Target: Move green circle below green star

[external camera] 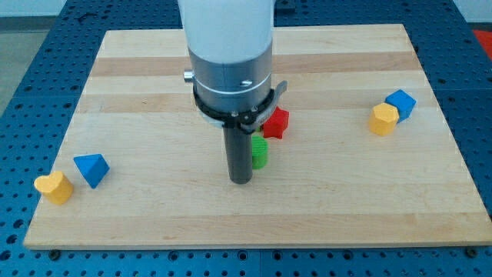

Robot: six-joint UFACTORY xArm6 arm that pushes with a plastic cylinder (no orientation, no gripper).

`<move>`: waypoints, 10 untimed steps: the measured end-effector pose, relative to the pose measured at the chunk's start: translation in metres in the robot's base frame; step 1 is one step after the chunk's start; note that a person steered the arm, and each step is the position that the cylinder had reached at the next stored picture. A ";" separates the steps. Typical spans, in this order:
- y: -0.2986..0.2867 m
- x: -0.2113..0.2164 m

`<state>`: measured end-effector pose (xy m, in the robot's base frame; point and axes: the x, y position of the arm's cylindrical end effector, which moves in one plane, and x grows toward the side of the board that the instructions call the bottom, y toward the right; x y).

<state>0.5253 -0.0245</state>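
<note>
A green block (260, 152), partly hidden by the rod, sits near the middle of the wooden board (154, 100); its shape cannot be made out, so I cannot tell whether it is the circle or the star. My tip (241, 181) rests on the board just left of and slightly below this green block, touching or nearly touching it. A red block (276, 123) lies just above and right of the green one. Only a sliver of a second green block shows, between the arm and the red block; the arm's wide white and grey body hides the board behind it.
A yellow heart-shaped block (53, 187) and a blue triangular block (91, 168) lie at the view's lower left. A yellow block (383, 119) and a blue block (400, 103) sit together at the view's right. The board's edges meet a blue table.
</note>
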 end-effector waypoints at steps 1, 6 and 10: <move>0.000 -0.022; 0.052 -0.009; 0.018 -0.032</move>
<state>0.4929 -0.0069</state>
